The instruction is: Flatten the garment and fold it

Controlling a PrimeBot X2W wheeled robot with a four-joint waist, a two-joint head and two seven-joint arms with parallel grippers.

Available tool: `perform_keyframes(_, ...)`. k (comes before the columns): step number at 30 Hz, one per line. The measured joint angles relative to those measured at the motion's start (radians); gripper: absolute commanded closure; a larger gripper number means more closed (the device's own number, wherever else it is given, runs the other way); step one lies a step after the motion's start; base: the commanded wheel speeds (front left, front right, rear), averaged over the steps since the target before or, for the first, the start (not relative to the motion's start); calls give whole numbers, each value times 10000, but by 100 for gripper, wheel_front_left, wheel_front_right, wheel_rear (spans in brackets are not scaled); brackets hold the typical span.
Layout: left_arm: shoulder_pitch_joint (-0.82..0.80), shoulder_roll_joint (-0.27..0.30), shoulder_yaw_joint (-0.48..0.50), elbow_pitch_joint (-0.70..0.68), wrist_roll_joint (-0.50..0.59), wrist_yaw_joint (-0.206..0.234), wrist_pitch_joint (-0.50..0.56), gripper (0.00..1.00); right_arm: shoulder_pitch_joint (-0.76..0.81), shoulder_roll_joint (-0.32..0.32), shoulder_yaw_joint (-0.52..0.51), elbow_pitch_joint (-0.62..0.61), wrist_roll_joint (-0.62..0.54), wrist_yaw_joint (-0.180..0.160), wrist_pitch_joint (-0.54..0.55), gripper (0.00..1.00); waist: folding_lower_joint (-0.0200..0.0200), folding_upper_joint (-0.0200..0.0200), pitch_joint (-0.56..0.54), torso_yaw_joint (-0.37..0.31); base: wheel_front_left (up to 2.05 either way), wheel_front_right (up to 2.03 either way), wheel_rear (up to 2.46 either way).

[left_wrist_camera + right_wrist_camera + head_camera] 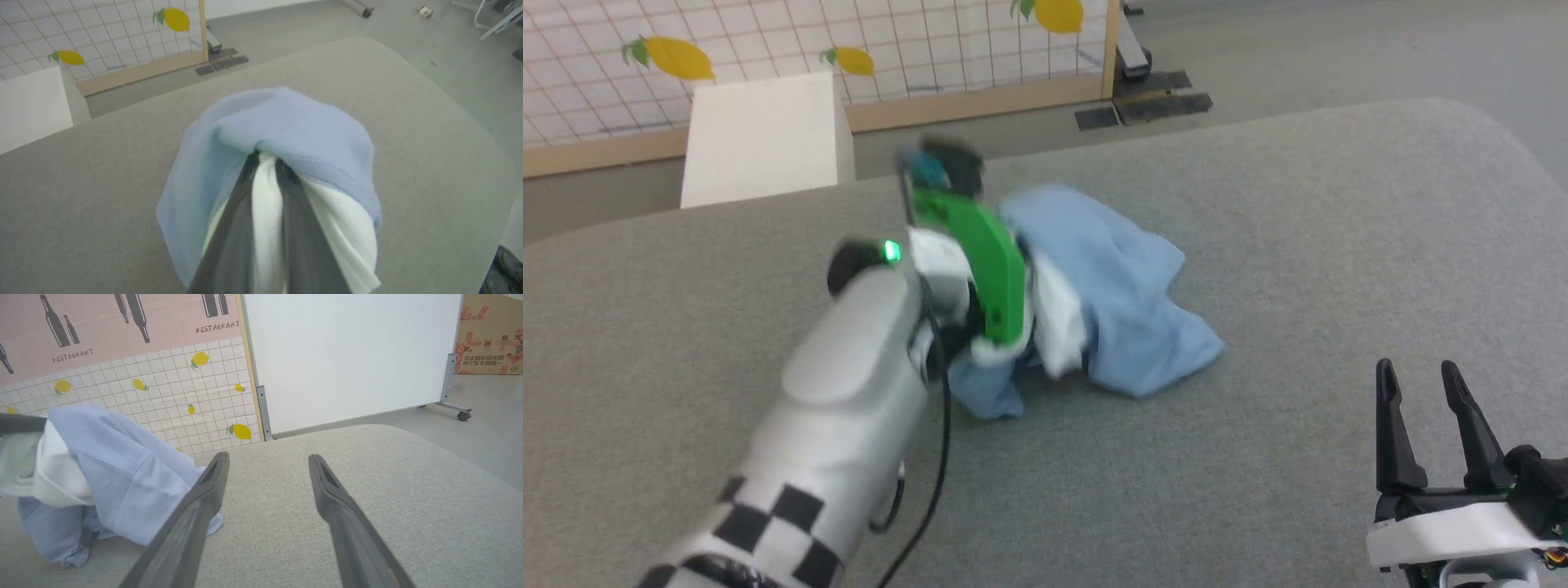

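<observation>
Garment [1111,286] hangs bunched from the left end effector [265,159], clamped on its white lining, likely for shaking out; right end effector [1417,367] idles wide open nearby.

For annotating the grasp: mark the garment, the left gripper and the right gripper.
garment [1119,269], head view, on its bunched light blue top.
left gripper [266,159], left wrist view, between the fingertips clamped on the cloth.
right gripper [1416,367], head view, between its open fingertips.

garment [1127,294]: soft matt knit cloth | tabletop [1298,245]: rough grey fabric | left forearm [849,392]: glossy plastic
</observation>
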Motion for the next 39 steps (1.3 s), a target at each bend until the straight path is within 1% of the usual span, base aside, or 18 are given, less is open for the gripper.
perform_keyframes(3,698,21,-675,514,288,0,744,100,1,2,31,-58,17,0,0,0,0,0,235,-87,0,0,0)
perform_keyframes(6,1309,25,-1110,917,295,0,1375,100,1,0,58,-109,82,0,0,0,0,0,441,-143,0,0,0)
perform_keyframes(11,1525,-48,-1108,959,-171,0,2059,100,0,2,46,-130,102,0,0,0,0,0,630,-103,0,0,0)
perform_keyframes(12,1524,-54,-1055,878,-395,0,2171,54,0,-2,52,-128,102,0,0,0,0,0,633,-60,0,0,0)
perform_keyframes(13,1528,-67,-991,805,-587,0,2270,0,0,0,56,-121,102,0,0,0,0,0,626,-22,0,0,0)
perform_keyframes(17,1527,-125,-414,414,-1430,-65,2675,0,0,6,10,-54,105,0,0,0,0,0,494,198,0,0,0)
perform_keyframes(21,1449,134,305,-370,-2054,-56,2761,0,3,2,-84,8,104,0,0,0,0,0,301,503,0,0,0)
perform_keyframes(24,1285,360,972,-1139,-2571,102,2700,0,12,6,-79,52,100,0,0,0,0,0,132,764,0,0,0)
perform_keyframes(26,1218,464,1494,-1651,-2951,244,2426,0,15,2,-86,82,102,0,0,0,0,0,22,947,0,0,0)
perform_keyframes(29,1210,790,2280,-2414,-3070,476,1388,0,14,4,-92,171,96,0,0,0,0,0,-169,1241,0,0,0)
perform_keyframes(31,1256,1039,2784,-2767,-3009,568,472,0,12,4,-82,222,88,0,0,0,0,0,-291,1399,0,0,0)
perform_keyframes(33,1454,1296,3221,-3024,-3014,667,-198,0,2,8,-58,267,84,0,0,0,0,0,-433,1514,0,0,0)
perform_keyframes(36,2131,1741,3783,-3446,-2675,828,-1709,0,-12,6,-69,324,63,0,0,0,0,0,-657,1687,0,0,0)
perform_keyframes(38,2598,1983,3965,-3689,-2253,892,-2510,0,-27,2,-63,368,-6,0,0,0,0,0,-771,1785,0,0,0)
perform_keyframes(39,2895,2121,4008,-3841,-1944,949,-3074,0,-29,6,-52,385,-25,0,0,0,0,0,-837,1834,0,0,0)
